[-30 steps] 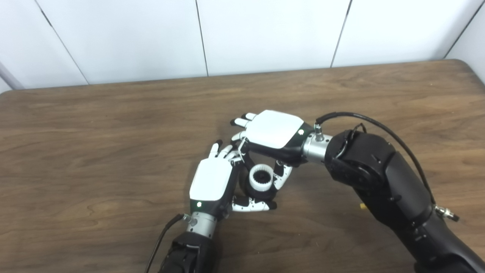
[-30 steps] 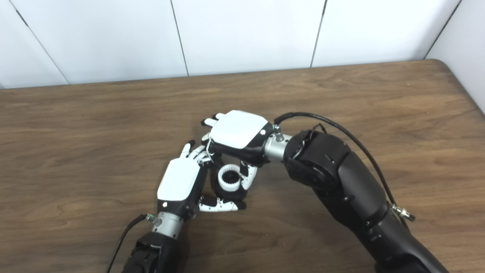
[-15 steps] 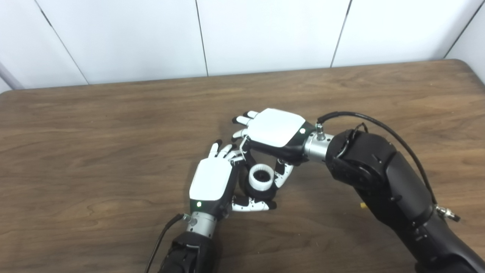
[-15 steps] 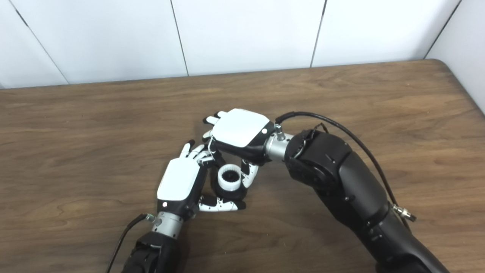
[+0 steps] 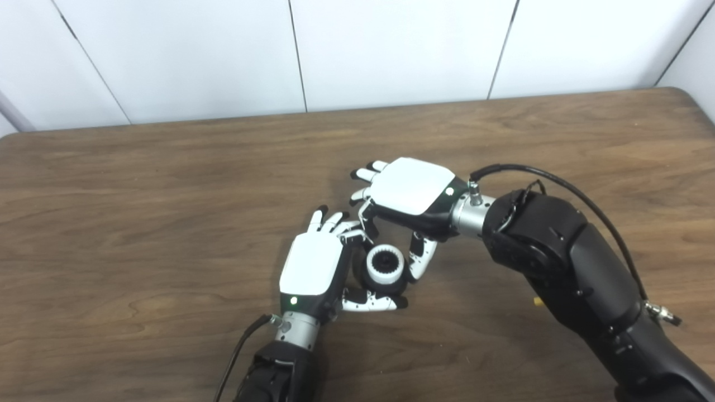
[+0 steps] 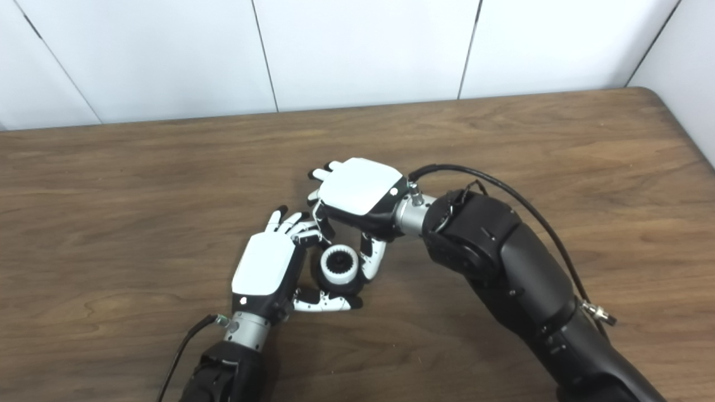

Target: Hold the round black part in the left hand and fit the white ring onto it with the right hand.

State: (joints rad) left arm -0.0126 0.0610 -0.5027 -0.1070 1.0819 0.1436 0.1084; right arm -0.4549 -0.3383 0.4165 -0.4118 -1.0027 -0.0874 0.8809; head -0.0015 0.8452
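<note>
The left hand (image 5: 313,268) curls its fingers and thumb (image 5: 371,302) around the round black part (image 5: 391,286), holding it just above the wooden table (image 5: 139,223). The toothed white ring (image 5: 385,264) sits on top of that part. The right hand (image 5: 410,190) hovers just behind, palm down, fingers loosely spread; its thumb (image 5: 418,258) is at the ring's side, though whether it touches or grips the ring cannot be told.
</note>
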